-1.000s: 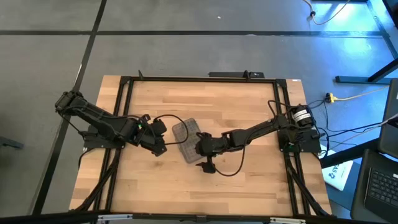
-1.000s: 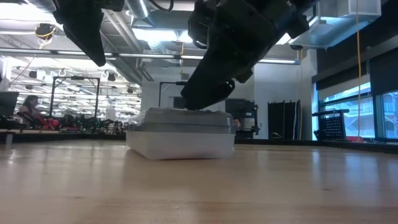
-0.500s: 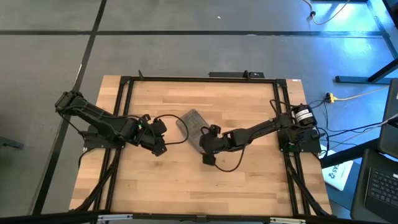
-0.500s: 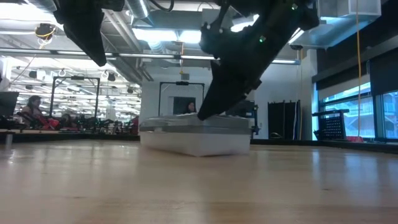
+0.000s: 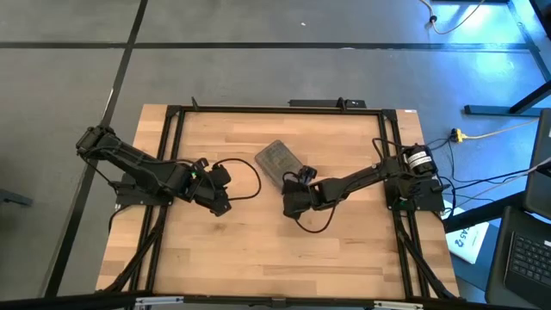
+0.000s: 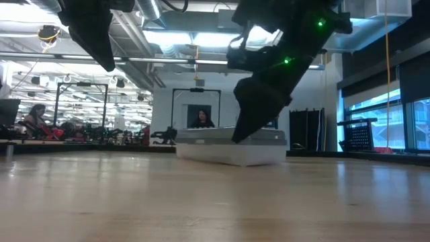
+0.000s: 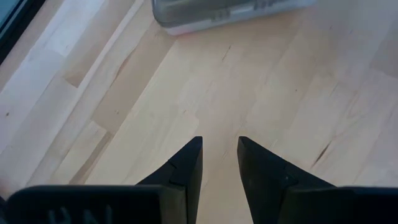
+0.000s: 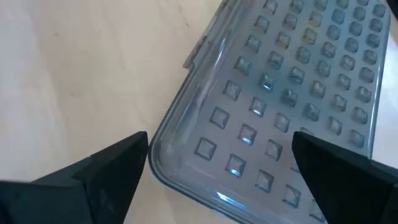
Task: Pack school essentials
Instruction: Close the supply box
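Your right tool [image 5: 291,191] hovers spread wide at the 5 o'clock corner of the clear plastic case with grey dotted lid [image 5: 276,161], which lies shut near the wooden counter's [image 5: 344,250] middle, while your left tool [image 7: 219,155], narrowly parted and empty, waits at 9 o'clock.

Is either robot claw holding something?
No. The right gripper is open over the clear case; the left gripper hangs over bare table, holding nothing.

No readable text, label or number on the counter.
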Controlling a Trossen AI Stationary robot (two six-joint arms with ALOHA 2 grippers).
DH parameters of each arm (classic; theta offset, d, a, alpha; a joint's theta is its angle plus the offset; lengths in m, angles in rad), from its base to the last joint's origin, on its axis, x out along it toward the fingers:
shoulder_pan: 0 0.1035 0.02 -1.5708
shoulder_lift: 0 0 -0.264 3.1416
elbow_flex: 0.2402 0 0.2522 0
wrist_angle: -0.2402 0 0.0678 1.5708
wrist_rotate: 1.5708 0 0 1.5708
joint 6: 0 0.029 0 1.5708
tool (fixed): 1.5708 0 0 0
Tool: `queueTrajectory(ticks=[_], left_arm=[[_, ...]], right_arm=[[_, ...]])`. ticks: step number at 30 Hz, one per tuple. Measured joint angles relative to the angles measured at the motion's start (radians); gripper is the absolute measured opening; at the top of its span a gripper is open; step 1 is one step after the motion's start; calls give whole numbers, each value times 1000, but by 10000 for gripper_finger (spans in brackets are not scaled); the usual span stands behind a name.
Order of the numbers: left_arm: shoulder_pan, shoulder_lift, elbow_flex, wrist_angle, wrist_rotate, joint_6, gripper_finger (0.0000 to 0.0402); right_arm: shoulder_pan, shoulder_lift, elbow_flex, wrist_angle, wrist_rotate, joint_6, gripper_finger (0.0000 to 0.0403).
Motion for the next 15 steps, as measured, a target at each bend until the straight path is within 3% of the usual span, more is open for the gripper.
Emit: queueTrajectory(ticks=[10, 15], left_arm=[[0, 0, 0, 1, -10, 14, 96], [49, 0, 0, 86, -60, 152, 96]], right_arm=[[43, -13, 45, -25, 34, -110, 397], [68, -68, 68, -94, 117, -81, 397]])
